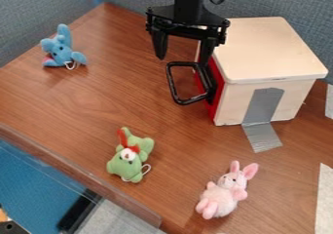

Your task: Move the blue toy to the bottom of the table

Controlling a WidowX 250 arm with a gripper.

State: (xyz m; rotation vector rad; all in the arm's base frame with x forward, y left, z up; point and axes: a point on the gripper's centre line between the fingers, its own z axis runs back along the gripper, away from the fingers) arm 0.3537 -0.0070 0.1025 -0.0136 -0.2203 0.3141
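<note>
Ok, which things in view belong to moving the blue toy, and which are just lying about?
In the job:
- blue toy, upper left
- table, its bottom being the goal
- end effector, near the box

Just there:
- green toy
- pink toy
- wooden box with a black handle
- grey tape on the box

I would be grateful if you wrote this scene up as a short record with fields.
task toy: blue toy, upper left of the table
task state: not yet at the bottom
gripper: gripper beside the box, fingers parted, holding nothing
other toys: green toy near the lower left edge; pink rabbit at bottom
box: pale box, red side, black handle, grey tape down to the table
</note>
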